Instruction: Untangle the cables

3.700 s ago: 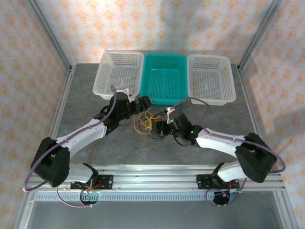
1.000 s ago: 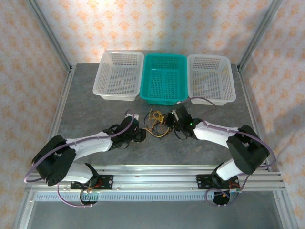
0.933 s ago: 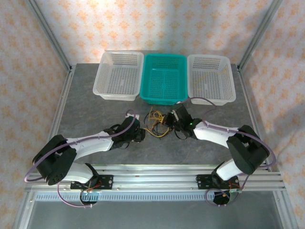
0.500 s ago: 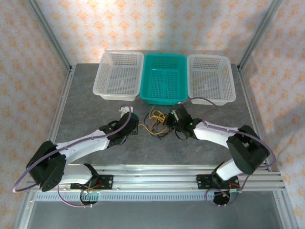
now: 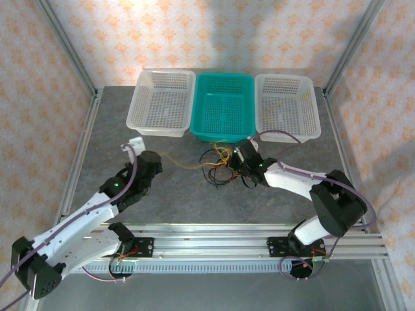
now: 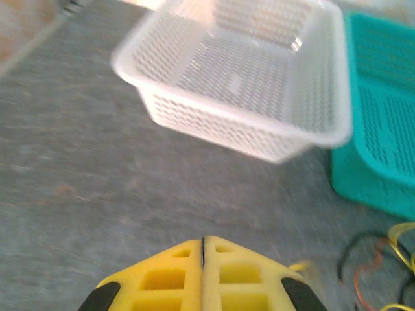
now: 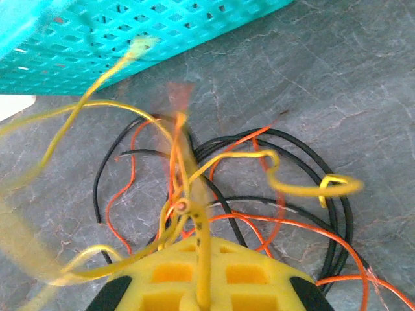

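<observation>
Right gripper [image 7: 198, 251] pinches a yellow strand of thin, looping cables [image 7: 295, 188] ahead; left gripper's [image 6: 203, 245] blocky yellow pads press together.

White arms [image 5: 295, 184]; purple cables [image 5: 280, 133]; yellow pincer pads [image 6: 162, 280]

Pale wallpaper [image 5: 214, 32] with orange floral sprigs covers the walls behind and on both sides. Slanted aluminium posts [image 5: 67, 44] rise from the far corners of the grey marbled table [image 5: 110, 129]. An aluminium rail [image 5: 214, 234] runs along its near edge.
</observation>
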You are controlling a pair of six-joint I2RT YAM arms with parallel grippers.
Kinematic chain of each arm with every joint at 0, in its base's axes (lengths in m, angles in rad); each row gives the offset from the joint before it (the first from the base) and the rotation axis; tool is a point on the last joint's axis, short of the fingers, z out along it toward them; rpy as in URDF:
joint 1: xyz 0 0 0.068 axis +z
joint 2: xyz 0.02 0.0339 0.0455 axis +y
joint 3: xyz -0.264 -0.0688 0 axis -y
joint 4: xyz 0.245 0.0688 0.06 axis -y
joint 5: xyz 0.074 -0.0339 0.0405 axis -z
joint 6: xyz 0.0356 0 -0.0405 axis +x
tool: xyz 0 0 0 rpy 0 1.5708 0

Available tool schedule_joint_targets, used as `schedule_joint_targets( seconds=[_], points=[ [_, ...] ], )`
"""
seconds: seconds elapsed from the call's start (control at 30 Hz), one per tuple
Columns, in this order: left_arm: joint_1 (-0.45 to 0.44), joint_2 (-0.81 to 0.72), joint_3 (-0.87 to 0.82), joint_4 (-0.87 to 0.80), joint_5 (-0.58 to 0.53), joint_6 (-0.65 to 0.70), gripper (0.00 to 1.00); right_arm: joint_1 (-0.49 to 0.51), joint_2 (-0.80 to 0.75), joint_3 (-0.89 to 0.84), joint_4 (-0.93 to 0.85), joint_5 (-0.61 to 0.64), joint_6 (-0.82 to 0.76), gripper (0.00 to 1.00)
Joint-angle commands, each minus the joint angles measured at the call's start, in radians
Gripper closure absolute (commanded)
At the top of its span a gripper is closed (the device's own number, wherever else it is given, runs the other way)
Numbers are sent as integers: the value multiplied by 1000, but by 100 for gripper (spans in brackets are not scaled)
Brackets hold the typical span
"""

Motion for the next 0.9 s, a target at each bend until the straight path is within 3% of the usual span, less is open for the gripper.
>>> schedule_joint_targets(
  seconds=[0.0,0.33,0.57,0.73,0.87],
  points=[
    [72,-82,50,-96,-94,-40,100,-14,-11,-3,-58,63,-15,100],
    [129,-188,189,-209,-295,-38,100,-17,0,-12,-55,56,-20,100],
    [130,-211,326,-226,-448,63,100,-17,14,-4,-61,61,-31,100],
    [130,-218,420,-190,-471,155,100,-17,20,-5,-60,61,-35,100],
    [130,-196,481,-159,-420,207,100,-17,1,-1,-40,31,-60,100]
  ],
)
